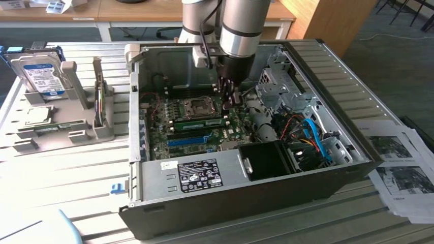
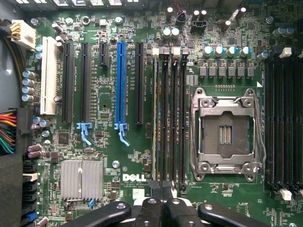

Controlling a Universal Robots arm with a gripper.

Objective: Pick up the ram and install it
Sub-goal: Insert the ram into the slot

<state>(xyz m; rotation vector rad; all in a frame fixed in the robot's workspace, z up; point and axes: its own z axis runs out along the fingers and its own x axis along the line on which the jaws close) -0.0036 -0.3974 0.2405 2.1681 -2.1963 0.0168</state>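
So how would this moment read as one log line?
gripper: shut, at end of memory slots | ram: standing in slot beside CPU socket | computer case: open

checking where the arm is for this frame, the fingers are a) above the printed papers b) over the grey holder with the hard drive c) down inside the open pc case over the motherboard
c: the fingers reach down into the open pc case, and the wrist view looks straight onto the motherboard.
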